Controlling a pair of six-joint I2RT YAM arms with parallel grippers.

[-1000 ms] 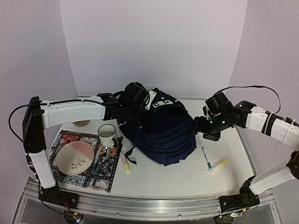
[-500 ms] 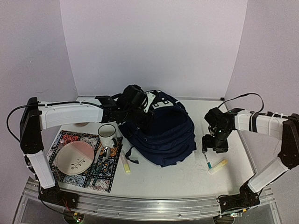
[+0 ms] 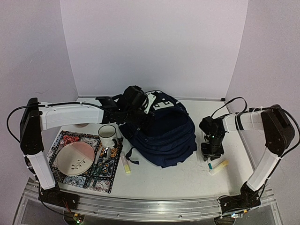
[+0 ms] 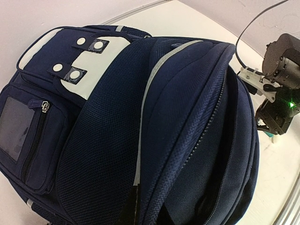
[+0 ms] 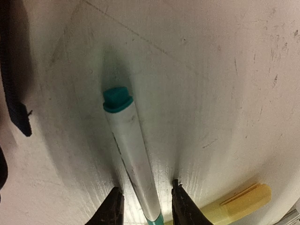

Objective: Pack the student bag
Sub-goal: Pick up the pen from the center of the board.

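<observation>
The student bag (image 3: 161,133) lies slumped at the middle of the frame on the counter (image 3: 187,180), navy with white trim, its main compartment unzipped and gaping. Our left hand (image 3: 140,111) sits at its upper-left rim, and we cannot tell whether it grips the fabric.

We judge the step to be fetching a pen (image 5: 133,150). At centre right, our right hand (image 5: 146,206) straddles the barrel, fingers apart and not clamped. The next move calls for a square close and a lift clear of the yellow highlighter (image 5: 239,201) just beside it.

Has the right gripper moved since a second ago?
Yes. The right gripper swung away from the right edge of the dark navy fabric backpack, toward the near side. It now straddles the white teal-capped pen.
</observation>
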